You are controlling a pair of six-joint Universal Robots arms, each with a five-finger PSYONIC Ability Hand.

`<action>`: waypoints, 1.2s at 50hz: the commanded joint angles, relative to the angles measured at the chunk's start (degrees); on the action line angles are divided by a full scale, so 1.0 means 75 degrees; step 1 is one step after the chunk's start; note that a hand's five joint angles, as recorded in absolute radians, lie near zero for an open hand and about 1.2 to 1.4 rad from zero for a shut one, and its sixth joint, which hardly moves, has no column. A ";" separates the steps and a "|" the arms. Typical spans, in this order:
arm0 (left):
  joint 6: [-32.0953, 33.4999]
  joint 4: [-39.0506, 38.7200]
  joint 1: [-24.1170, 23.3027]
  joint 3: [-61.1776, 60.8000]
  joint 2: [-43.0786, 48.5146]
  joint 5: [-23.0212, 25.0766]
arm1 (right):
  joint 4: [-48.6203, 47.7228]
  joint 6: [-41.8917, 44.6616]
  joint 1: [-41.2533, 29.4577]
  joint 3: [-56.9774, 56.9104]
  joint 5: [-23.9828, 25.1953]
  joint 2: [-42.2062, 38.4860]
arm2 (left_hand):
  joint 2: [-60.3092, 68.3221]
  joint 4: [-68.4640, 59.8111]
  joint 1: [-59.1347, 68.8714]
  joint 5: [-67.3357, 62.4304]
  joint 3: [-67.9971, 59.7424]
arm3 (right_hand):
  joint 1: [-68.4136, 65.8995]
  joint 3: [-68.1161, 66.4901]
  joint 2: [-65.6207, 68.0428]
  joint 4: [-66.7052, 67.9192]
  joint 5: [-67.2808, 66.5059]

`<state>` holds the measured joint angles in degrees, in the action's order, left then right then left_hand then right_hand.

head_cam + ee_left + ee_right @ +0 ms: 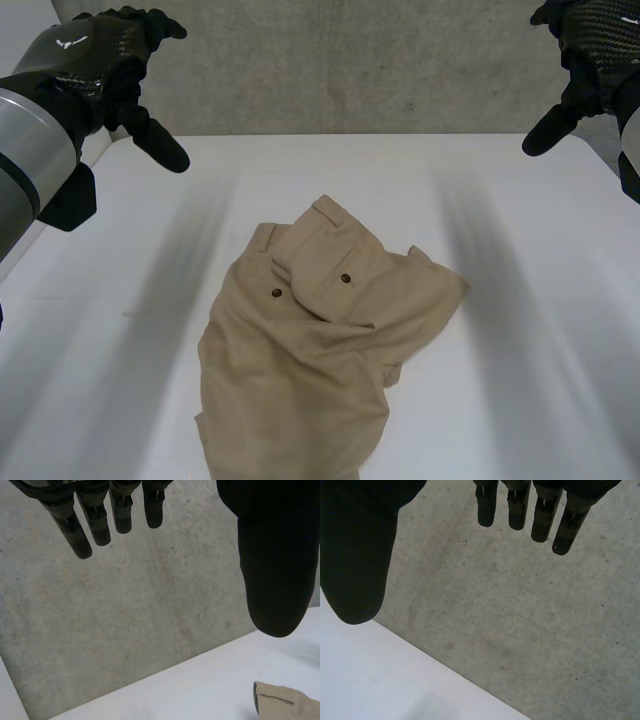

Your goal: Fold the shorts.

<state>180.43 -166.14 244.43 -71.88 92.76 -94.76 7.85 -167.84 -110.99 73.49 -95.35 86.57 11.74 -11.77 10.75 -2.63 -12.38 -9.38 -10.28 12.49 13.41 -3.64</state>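
Tan shorts [320, 340] lie rumpled in the middle of the white table [520, 340], the waistband end with two buttoned back pockets toward the far side and one leg running off the near edge. My left hand [110, 75] hovers high above the table's far left corner, open, with straight fingers [82, 527] and thumb [277, 575] holding nothing. A corner of the shorts [285, 702] shows below that thumb. High over the far right corner my right hand [590, 60] is open too, its fingers [540, 515] and thumb [357, 570] spread and empty.
A grey concrete wall [350, 70] stands behind the table's far edge. Bare tabletop surrounds the shorts on the left and right.
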 commanded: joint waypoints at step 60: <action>-0.0479 -0.2036 0.0397 -0.4080 0.0405 -0.0490 | -0.0346 0.4669 -0.0777 -0.2241 0.0246 -0.4888 | -0.0232 0.0236 -0.0100 0.0350 0.0317 | -0.9417 -0.9296 0.9001 0.8879 -0.8847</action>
<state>176.62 -181.18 247.57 -102.50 95.90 -98.47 -9.64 -145.22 -121.63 49.22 -81.31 41.10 11.61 -11.77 10.75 -2.63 -12.38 -56.03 -67.60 66.88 67.99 -55.16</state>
